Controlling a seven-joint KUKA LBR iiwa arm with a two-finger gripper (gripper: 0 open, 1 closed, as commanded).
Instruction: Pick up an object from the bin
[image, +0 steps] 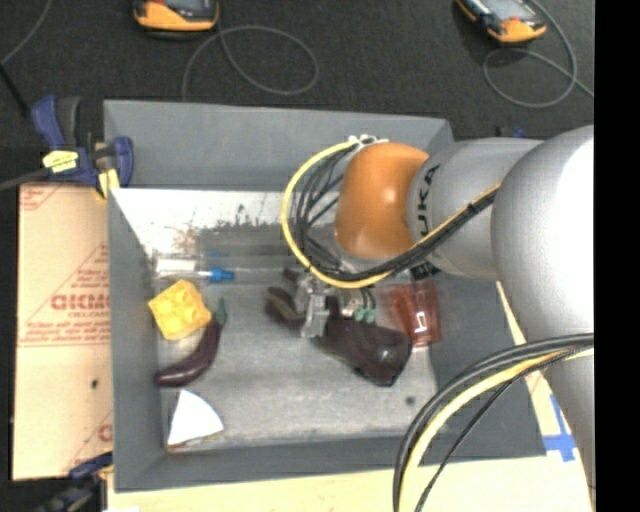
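Observation:
My gripper (318, 308) hangs low in the middle of the bin, under the arm's orange cover. Directly to its lower right lies a dark maroon, rounded thing (368, 352), touching or nearly touching the gripper. A small dark brown piece (283, 306) sits just to its left; whether the gripper touches it I cannot tell. A red translucent flat piece (420, 312) lies to the right, partly hidden by the arm.
Along the bin's left side lie a yellow studded block (180, 308), a purple toy eggplant (192, 362) and a white wedge (193, 418). A clear tube with a blue cap (205, 270) lies near the back wall. The arm covers the bin's right back part.

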